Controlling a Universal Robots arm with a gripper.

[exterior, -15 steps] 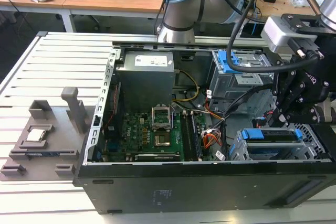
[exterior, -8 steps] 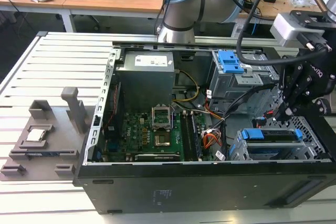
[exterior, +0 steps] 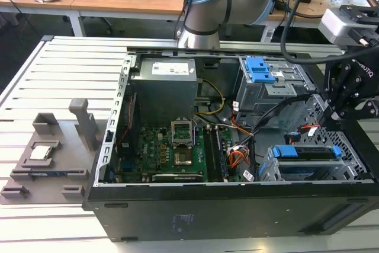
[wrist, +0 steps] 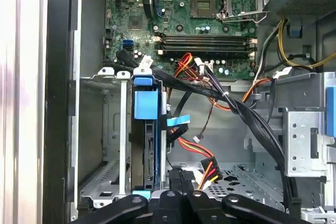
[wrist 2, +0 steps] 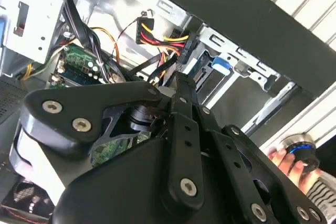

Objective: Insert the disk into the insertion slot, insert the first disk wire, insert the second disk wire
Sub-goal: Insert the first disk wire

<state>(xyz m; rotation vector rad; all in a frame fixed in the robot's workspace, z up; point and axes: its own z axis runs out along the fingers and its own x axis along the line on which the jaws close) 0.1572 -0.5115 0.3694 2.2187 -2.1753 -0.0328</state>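
From my station, the disk (exterior: pixel 314 157) sat in the lower right of the exterior view, already seated in the insertion slot (exterior: pixel 308 174). Its long axis ran along the case's near wall, from the exterior view's left to its right. The carrier's blue tab faced the motherboard (exterior: pixel 177 146). In the first wrist view I saw the disk (wrist: pixel 150 153) edge-on, a thin dark slab standing between the grey walls of the slot (wrist: pixel 100 129), tab end towards the board. The gripper (exterior: pixel 334 117) hung over the case's end at the exterior view's right, above and just beyond the slot. In the first wrist view the gripper (wrist: pixel 181 176) had its jaws drawn together with barely a seam between them, but I could not tell whether they pinched anything. Just beside its tip lay a power plug (wrist: pixel 209 170) on red, yellow and black wires, and a blue flat connector (wrist: pixel 177 121) hung close to the disk's side. Open floor lay between the slot and the taller bay (wrist: pixel 307 140), though a black wire bundle (wrist: pixel 236 108) crossed it. The case's black rim ran tight along the slot's outer side. In the second wrist view the gripper (wrist 2: pixel 179 80) pointed at the wiring, and a person's hand (wrist 2: pixel 286 162) rested outside the case.
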